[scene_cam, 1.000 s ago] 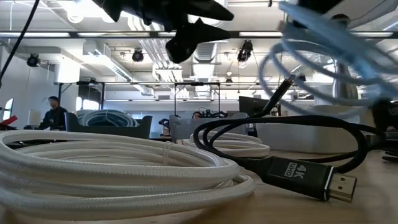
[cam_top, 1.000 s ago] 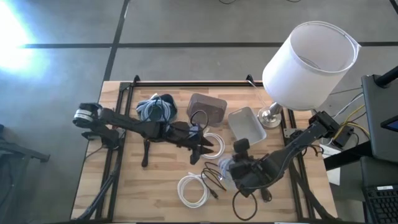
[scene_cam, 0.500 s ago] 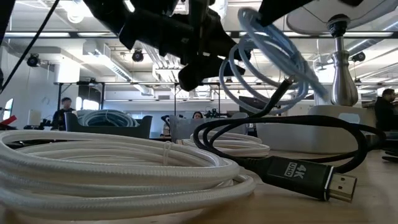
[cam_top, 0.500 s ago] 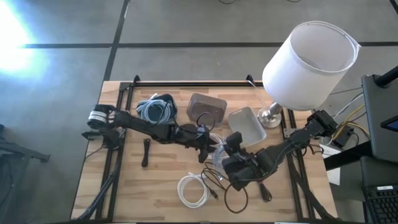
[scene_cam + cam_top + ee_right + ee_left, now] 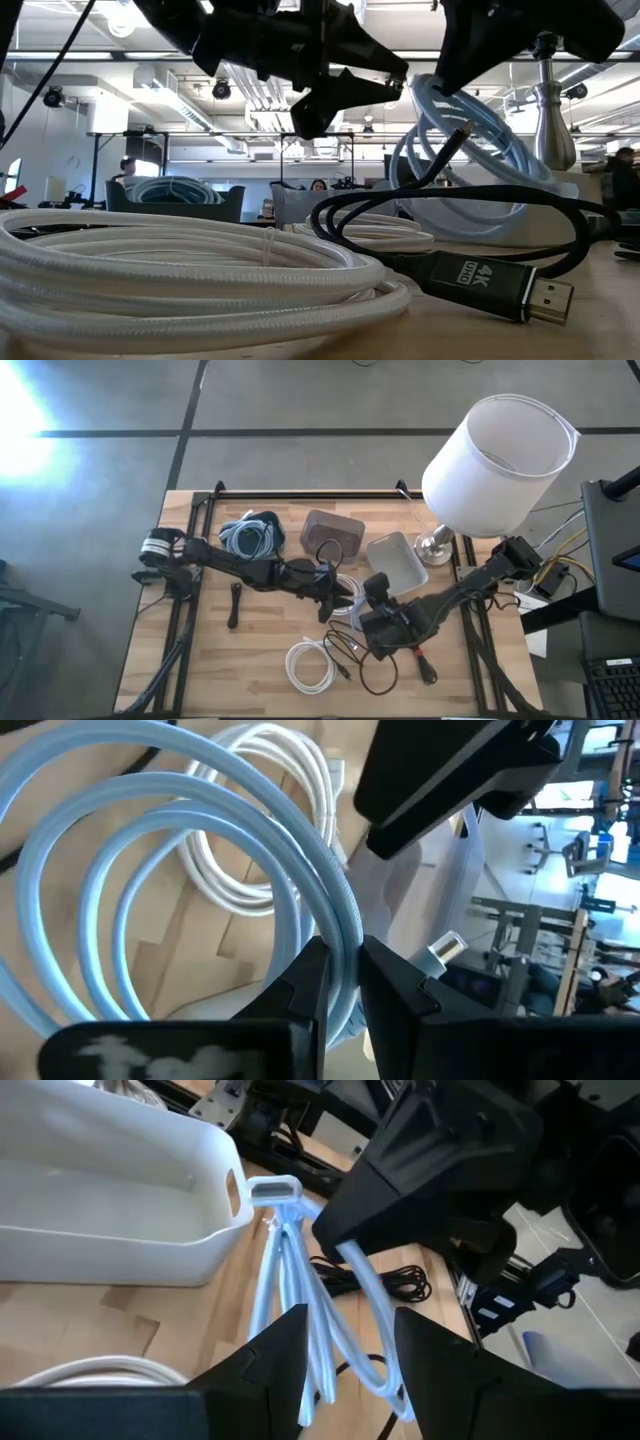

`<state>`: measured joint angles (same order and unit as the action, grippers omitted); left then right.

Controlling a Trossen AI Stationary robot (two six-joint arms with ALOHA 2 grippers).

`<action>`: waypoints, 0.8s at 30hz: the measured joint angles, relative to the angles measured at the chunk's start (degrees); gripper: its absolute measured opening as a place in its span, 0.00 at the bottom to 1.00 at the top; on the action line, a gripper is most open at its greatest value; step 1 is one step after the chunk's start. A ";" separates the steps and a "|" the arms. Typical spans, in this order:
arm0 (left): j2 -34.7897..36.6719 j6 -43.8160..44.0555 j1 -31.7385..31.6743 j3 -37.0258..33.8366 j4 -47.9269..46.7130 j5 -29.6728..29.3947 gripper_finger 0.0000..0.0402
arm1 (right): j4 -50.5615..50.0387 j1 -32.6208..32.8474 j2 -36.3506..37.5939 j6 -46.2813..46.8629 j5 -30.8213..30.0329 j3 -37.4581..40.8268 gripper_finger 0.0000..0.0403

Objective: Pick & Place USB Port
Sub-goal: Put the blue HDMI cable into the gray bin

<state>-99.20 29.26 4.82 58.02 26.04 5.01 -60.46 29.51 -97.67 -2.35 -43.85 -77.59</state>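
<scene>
The coiled light-blue USB cable (image 5: 150,870) hangs in the air near the table's middle, pinched between the closed fingers of the right gripper (image 5: 340,970). Its loops dangle just above the wood, close to the white bin (image 5: 110,1200), with a silver plug (image 5: 443,951) showing past the fingers. The left gripper (image 5: 345,1350) sits just beside the coil, fingers spread apart with blue strands showing between them, holding nothing. Around it lie a white cable coil (image 5: 310,665), a black HDMI cable (image 5: 490,285), a brown box (image 5: 332,530) and a lamp (image 5: 495,450).
</scene>
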 joint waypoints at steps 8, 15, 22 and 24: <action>0.00 -1.76 -0.60 0.05 0.13 -0.07 0.38 | 0.81 -0.47 0.00 -0.70 -1.14 0.36 0.11; 0.00 -3.93 -0.70 1.06 0.09 -0.72 0.38 | 1.37 -0.73 0.00 -0.68 -1.13 0.36 0.12; -0.02 -4.03 -0.67 1.11 -0.26 -0.08 0.38 | 3.94 -1.61 0.00 -2.39 -1.15 0.36 0.12; -0.32 -3.84 -0.87 1.11 -0.21 0.29 0.38 | 5.48 -1.95 0.00 -4.09 -1.13 0.38 0.12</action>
<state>-99.52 25.41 3.95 59.13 25.83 5.29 -54.98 27.56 -97.67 -6.44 -44.98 -77.21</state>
